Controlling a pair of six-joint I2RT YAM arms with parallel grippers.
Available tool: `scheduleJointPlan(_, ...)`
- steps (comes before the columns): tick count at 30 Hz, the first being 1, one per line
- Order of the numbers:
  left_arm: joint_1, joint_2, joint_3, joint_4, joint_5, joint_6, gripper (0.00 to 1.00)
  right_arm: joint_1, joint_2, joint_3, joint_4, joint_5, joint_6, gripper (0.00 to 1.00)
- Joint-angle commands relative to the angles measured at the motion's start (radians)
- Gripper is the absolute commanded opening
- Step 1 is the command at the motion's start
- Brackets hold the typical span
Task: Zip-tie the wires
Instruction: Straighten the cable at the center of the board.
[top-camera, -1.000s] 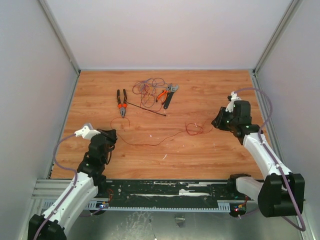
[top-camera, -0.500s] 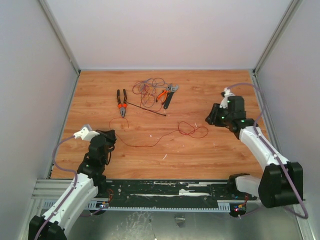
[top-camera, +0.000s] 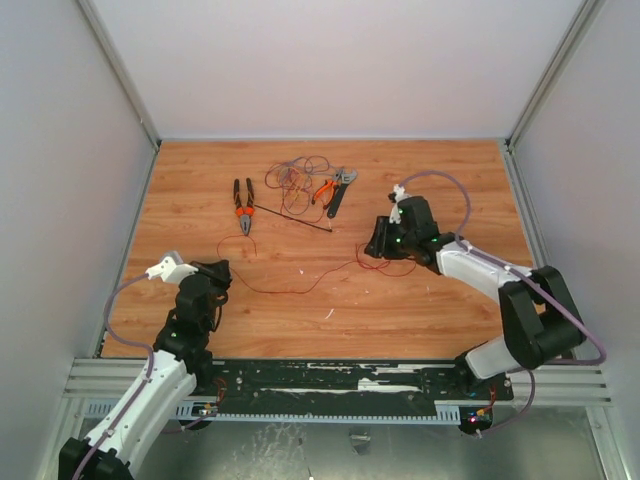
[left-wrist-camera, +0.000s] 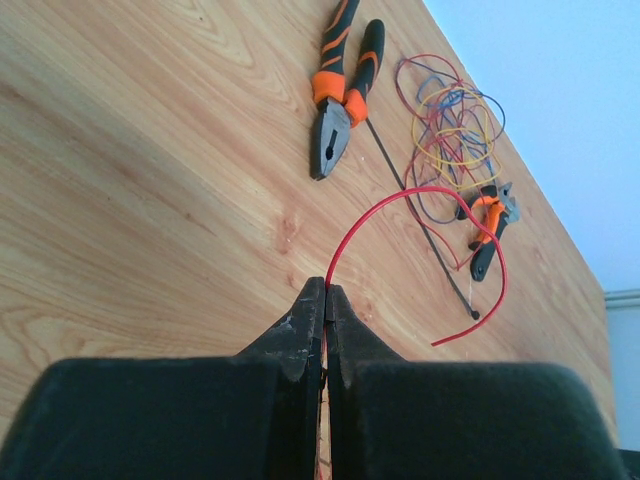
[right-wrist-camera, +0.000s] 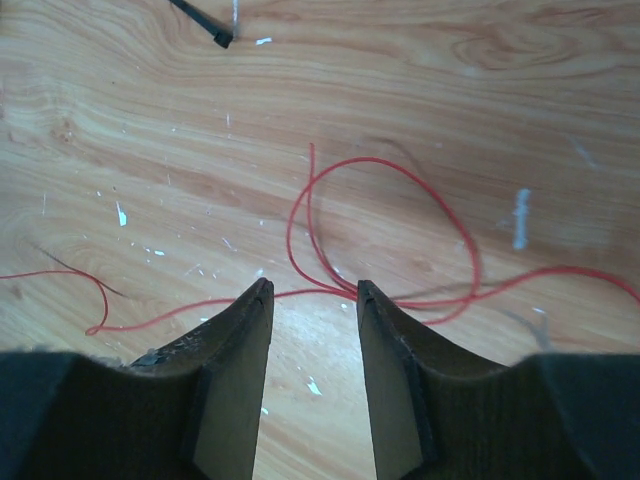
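Wire (left-wrist-camera: 430, 188) vanishes inside clamped left pincer (left-wrist-camera: 326, 292).

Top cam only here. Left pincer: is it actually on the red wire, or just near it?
Observer: On it. In the left wrist view the left pincer is shut with the red wire pinched between its tips, and the wire arcs out over the wood.
Operator: And the right one? The arm blocks it for me.
Observer: The right pincer is open. The wire's crossing strands show between its tips. I cannot tell whether it touches them.
Operator: The tangle at the back, is it all red?
Observer: No. The wire tangle has blue and yellow strands mixed with the red.
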Motion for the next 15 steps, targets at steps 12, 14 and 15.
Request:
scheduleJointPlan(12, 0.001, -0.027, -0.01, 0.003, -0.005, 0.018, 0.0, 0.127, 0.239, 0.158, 0.081, 0.117, 0.066, 0.41)
scheduleJointPlan(14, 0.001, -0.032, -0.01, 0.003, -0.006, 0.021, 0.0, 0.131, 0.248, 0.158, 0.07, 0.133, 0.063, 0.41)
scheduleJointPlan(15, 0.001, -0.033, -0.011, 0.003, -0.007, 0.021, 0.0, 0.131, 0.25, 0.157, 0.065, 0.14, 0.061, 0.39)
